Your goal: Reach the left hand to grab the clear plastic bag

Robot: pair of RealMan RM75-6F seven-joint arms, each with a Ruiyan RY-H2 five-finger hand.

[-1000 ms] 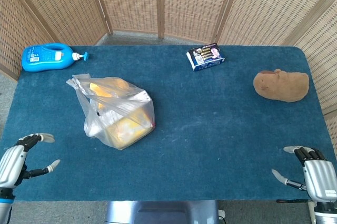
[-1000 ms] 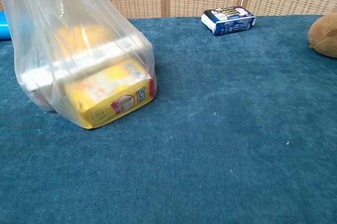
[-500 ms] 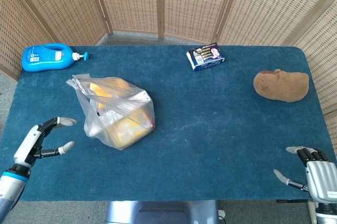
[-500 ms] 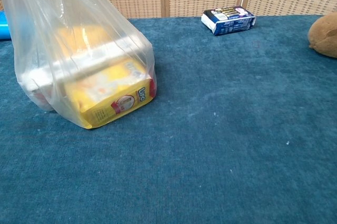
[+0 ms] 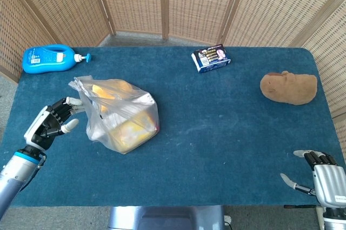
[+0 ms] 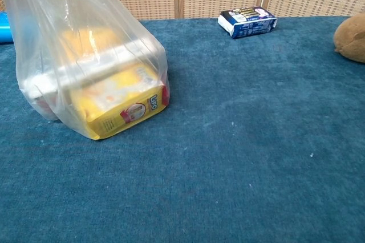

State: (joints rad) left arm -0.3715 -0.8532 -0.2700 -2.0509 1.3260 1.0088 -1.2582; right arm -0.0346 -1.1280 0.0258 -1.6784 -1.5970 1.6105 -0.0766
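The clear plastic bag [image 5: 120,114] holding yellow boxes stands on the left half of the blue table; the chest view shows the same bag [image 6: 85,60] large at the left. My left hand [image 5: 53,120] hovers just left of the bag with its fingers spread, fingertips close to the bag's side and nothing held. Whether they touch the plastic I cannot tell. My right hand [image 5: 322,178] rests open at the table's front right corner. Neither hand shows in the chest view.
A blue pump bottle [image 5: 50,59] lies at the back left corner. A small dark blue box [image 5: 211,58] sits at the back centre, also in the chest view [image 6: 248,21]. A brown plush toy [image 5: 288,87] lies at the right. Wicker screens surround the table [image 5: 227,133].
My left hand has travelled from the front left corner up and rightwards to the bag's left side. The bag and my right hand have stayed put.
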